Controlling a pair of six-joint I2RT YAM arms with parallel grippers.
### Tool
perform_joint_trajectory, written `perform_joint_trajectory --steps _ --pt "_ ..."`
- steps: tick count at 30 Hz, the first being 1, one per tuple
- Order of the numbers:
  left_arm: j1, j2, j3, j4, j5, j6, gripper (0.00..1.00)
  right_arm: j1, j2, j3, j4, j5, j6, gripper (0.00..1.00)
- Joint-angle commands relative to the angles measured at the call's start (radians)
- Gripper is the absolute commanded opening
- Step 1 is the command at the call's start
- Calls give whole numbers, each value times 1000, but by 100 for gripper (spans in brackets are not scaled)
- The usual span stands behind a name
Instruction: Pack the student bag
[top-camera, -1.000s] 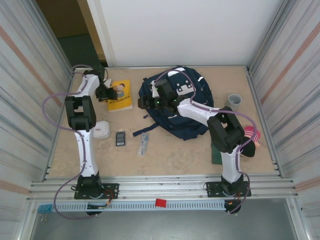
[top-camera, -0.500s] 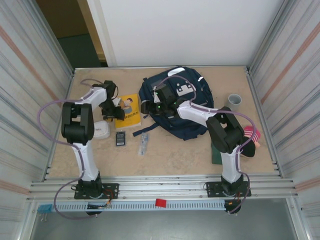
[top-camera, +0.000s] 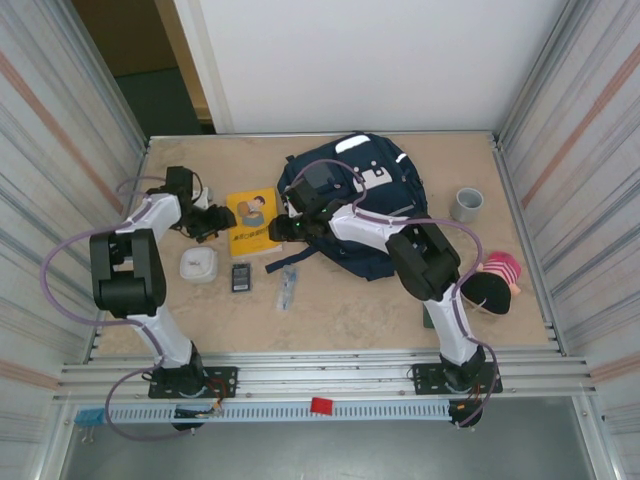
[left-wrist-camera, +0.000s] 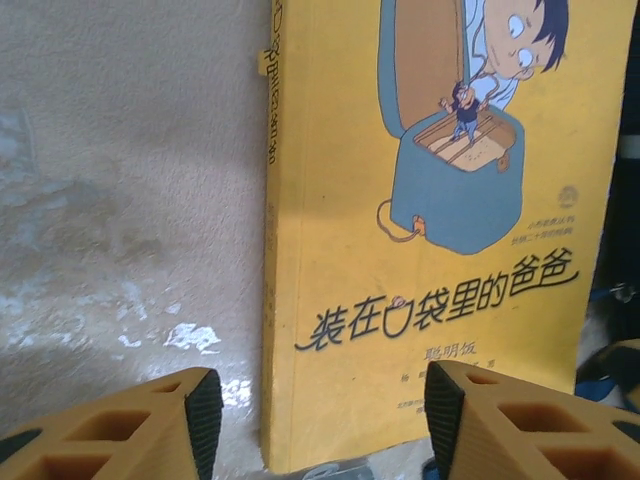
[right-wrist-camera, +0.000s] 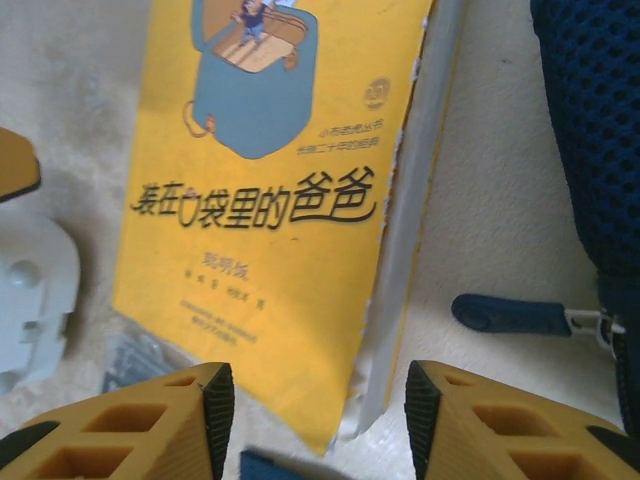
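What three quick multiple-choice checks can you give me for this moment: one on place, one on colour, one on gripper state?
1. Where does the yellow book lie?
A. Flat on the table beside the student bag, between the left gripper and the right gripper
B. Inside the bag
C. Lifted off the table

2. What colour is the cup at the table's right side?
A. Red
B. Grey
C. Yellow

3. How do the right gripper's jaws stand?
A. Shut on the book
B. Open, over the book's page edge
C. Shut on a bag strap

Answers:
1 A, since the top view shows it flat between both grippers.
2 B, since the cup is grey in the top view.
3 B, since the right wrist view shows its fingers apart, pinching nothing.
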Motion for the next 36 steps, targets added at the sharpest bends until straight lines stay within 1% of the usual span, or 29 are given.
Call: perform_joint_trajectory --steps 1,4,7,9,12,14,18,22,25,28,33,36 --pt "-6 21 -17 56 70 -51 57 4 49 42 -40 9 -8 45" --pt "-6 59 -21 71 59 -59 57 14 80 66 -83 39 -21 38" --pt "-9 102 -12 73 65 -55 54 17 98 58 -94 44 -22 29" --pt "-14 124 -9 73 54 -57 53 16 104 51 -95 50 -20 23" --pt "-27 145 -1 59 33 -48 53 15 107 47 -102 55 -15 18" --pt "-41 150 -1 55 54 -43 53 13 109 43 -102 49 -11 16" --pt "-70 104 -18 70 133 -46 52 10 109 24 -84 25 2 15" --pt "-85 3 -44 93 229 -81 52 12 98 17 -83 20 3 15" --pt "-87 -48 -44 87 277 -92 53 12 88 12 -82 15 3 15" --pt "-89 -58 -61 92 305 -105 53 12 81 6 -71 2 6 15" --pt "-129 -6 -115 146 323 -140 52 13 78 2 -58 -3 16 15" --pt "-145 -8 -148 212 321 -187 49 12 70 -7 -53 1 19 14"
